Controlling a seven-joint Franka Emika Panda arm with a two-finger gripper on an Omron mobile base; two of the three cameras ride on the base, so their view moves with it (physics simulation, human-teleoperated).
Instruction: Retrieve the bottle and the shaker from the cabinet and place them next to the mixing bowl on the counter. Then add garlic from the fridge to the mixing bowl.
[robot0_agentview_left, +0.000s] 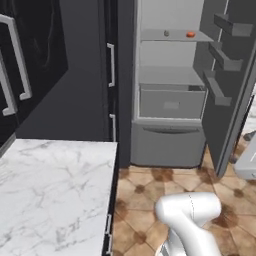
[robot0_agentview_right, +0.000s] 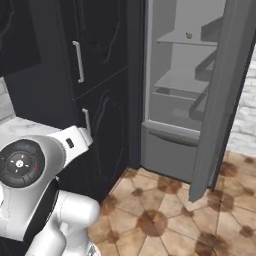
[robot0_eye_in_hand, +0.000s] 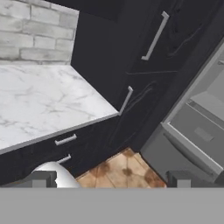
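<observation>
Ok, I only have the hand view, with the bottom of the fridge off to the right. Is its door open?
Observer: Yes. In the left base view the fridge has its door swung wide to the right.
Operator: Anything on the shelves?
Observer: The top shelf holds a small grey thing and a small orange one, apart from each other.
Operator: Is the grey one the garlic?
Observer: Too small to tell. The right base view shows it as no more than a greyish speck on that shelf.
</observation>
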